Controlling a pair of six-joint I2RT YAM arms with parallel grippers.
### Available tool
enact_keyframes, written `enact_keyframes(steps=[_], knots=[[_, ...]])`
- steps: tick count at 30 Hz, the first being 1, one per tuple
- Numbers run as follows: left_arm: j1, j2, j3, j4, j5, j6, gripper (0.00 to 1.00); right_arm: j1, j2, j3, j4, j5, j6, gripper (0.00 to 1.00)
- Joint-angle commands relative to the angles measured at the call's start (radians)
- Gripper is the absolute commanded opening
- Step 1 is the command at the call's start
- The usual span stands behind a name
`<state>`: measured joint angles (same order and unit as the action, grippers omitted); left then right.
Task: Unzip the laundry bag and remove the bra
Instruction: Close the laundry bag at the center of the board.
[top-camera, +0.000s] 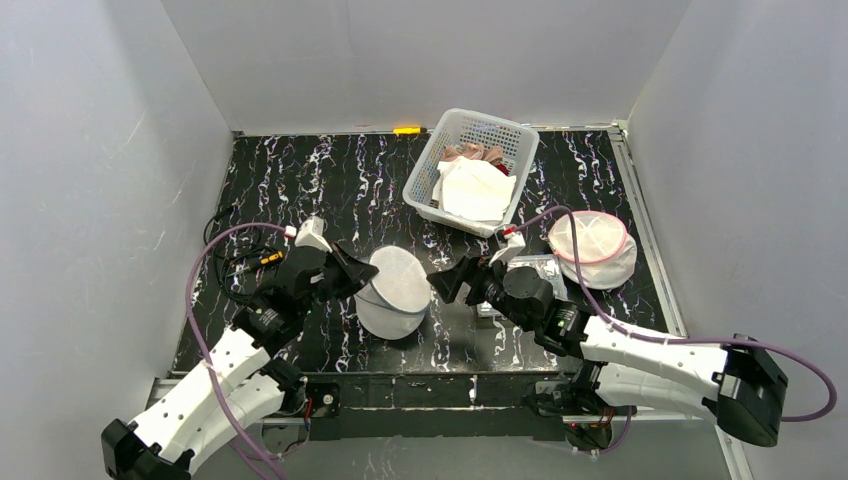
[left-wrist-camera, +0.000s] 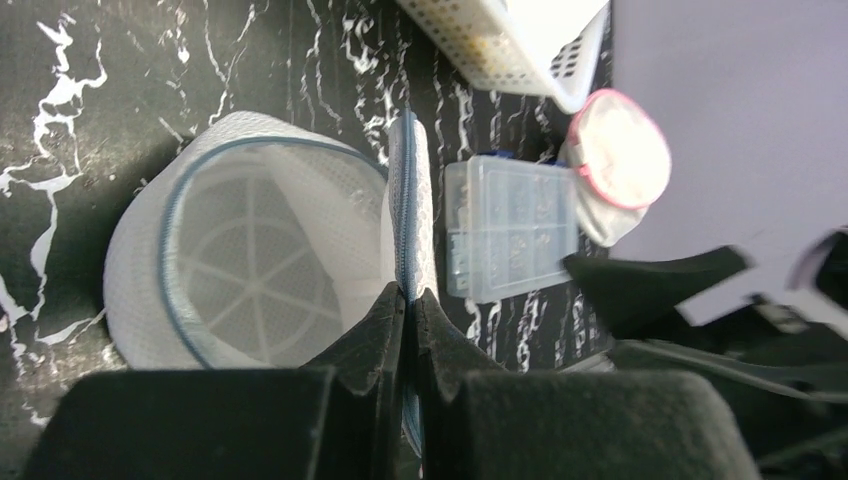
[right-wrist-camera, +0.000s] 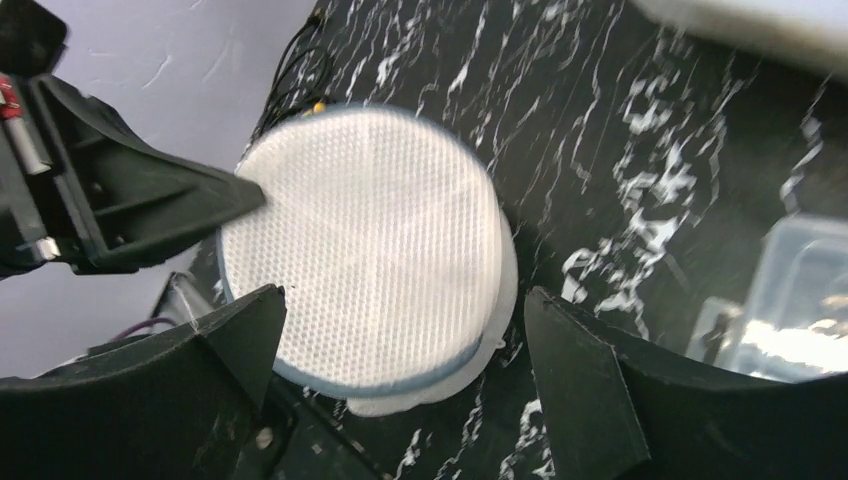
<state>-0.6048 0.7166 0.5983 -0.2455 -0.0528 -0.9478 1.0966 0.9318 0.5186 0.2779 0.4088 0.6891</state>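
Where the left gripper (left-wrist-camera: 408, 300) closes: we see its jaws pressed tight together on the blue-trimmed edge of the lid (left-wrist-camera: 410, 200), which stands on edge
Right gripper (right-wrist-camera: 405, 298): we see it spread wide and holding nothing, its fingers (right-wrist-camera: 250, 340) to either side of the lid's round mesh face, apart from it
Laundry bag (top-camera: 392, 292): white mesh and round, it lies on the table (top-camera: 300, 180) between the two grippers, toward the near edge; it is open along its blue seam, with the lid tipped up off the body (left-wrist-camera: 150, 280)
Inside the bag: we make out white mesh and pale ribs only, and we cannot tell whether the bra is in there
Clear plastic box (left-wrist-camera: 510, 230): on the table just beyond the lid, beside the right gripper
Pink-rimmed mesh bag (top-camera: 592, 245): past the box, toward the right wall
Basket (top-camera: 420, 188): white, at the far middle of the table, with white and pinkish cloths in it
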Motion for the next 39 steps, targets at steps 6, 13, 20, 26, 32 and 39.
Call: enact_keyframes(steps=[6,13,20,26,32,39], knots=[[0.001,-0.067,0.033,0.1,-0.058,-0.091,0.0,-0.069,0.063,-0.089,0.268,-0.187,0.382,0.97],[0.002,-0.078,0.049,0.133,-0.051,-0.111,0.0,-0.098,0.136,-0.146,0.392,-0.223,0.53,0.98],[0.002,-0.076,0.082,0.144,-0.061,-0.107,0.0,-0.098,0.213,-0.157,0.437,-0.234,0.651,0.97],[0.002,-0.08,0.075,0.168,-0.059,-0.119,0.0,-0.098,0.291,-0.158,0.501,-0.237,0.73,0.96],[0.002,-0.097,0.06,0.173,-0.058,-0.119,0.0,-0.099,0.334,-0.14,0.527,-0.202,0.754,0.89],[0.002,-0.09,0.027,0.173,-0.059,-0.125,0.0,-0.1,0.42,-0.122,0.592,-0.205,0.761,0.74]])
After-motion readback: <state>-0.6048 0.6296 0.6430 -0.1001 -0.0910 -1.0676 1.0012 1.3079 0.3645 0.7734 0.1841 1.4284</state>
